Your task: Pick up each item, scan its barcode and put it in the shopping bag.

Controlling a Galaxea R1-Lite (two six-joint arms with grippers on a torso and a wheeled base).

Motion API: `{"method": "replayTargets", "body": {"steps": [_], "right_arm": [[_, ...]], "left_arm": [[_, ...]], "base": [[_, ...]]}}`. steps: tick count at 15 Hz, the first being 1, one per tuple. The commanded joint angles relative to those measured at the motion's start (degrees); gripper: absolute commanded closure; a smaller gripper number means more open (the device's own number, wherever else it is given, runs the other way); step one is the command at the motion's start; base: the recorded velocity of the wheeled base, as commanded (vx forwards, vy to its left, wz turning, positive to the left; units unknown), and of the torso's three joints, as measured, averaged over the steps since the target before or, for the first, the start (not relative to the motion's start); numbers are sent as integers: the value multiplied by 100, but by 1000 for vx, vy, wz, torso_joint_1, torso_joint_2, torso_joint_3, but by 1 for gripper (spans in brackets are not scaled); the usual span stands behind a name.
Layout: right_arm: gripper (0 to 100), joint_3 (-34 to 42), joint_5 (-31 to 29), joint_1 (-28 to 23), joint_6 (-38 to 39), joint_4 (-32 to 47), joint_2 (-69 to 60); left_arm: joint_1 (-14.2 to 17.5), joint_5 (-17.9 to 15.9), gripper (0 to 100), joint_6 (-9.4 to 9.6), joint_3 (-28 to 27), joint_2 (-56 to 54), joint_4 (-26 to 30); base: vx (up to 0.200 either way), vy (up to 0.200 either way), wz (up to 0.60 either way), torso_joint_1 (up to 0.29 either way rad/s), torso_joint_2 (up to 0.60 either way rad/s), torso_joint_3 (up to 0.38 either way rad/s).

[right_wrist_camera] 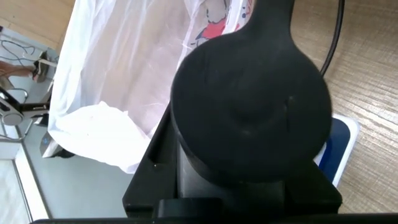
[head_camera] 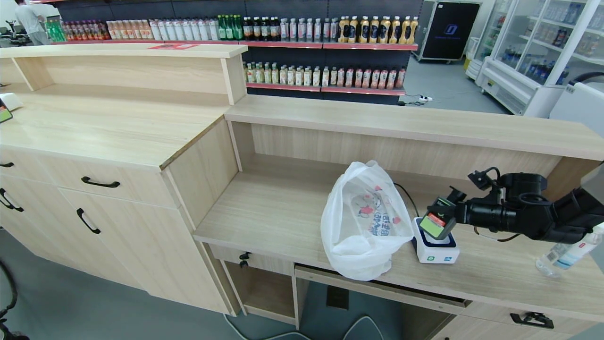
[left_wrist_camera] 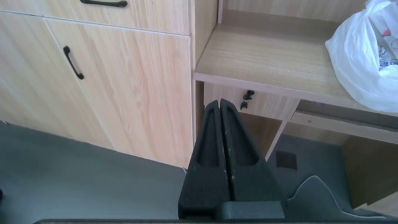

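Squarely inside right claw point(head_camera: 440, 218), green packet point(head_camera: 434, 226)

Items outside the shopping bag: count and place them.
2. A green pack in the right tool over the scanner; a bottle at the counter's right end. The bag may hide more.

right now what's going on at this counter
The right arm holds a small green pack in its jaws just above the white scanner on the wooden counter, seemingly to scan it. A white shopping bag stands beside the scanner, on its left. A clear bottle lies at the counter's right end. The left arm is low, in front of the cabinet, with its jaws shut and empty.
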Motion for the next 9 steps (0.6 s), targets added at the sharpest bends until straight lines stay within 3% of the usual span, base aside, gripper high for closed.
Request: {"method": "replayTargets", "body": {"steps": [1, 4, 5, 6, 7, 9], "right_arm": [[100, 35, -138, -39, -27, -100, -296], [100, 905, -1114, -170, -713, -539, -1157], [100, 1652, -2151, -408, -1768, -1005, -1588], [100, 2188, -2661, -663, -2436, -1418, -1930], [100, 2628, -2643, -961, -2770, -1655, -2405], [100, 2645, -2643, -1049, -2822, -1743, -2669]], "left_arm": [[0, 2, 100, 0, 0, -2, 0], [0, 2, 100, 0, 0, -2, 0], [0, 2, 100, 0, 0, -2, 0], [0, 2, 100, 0, 0, -2, 0], [0, 2, 100, 0, 0, -2, 0], [0, 2, 100, 0, 0, -2, 0]], "base": [[0, 0, 0, 0, 0, 0], [0, 0, 0, 0, 0, 0], [0, 0, 0, 0, 0, 0], [0, 0, 0, 0, 0, 0], [0, 0, 0, 0, 0, 0], [0, 0, 0, 0, 0, 0]]}}
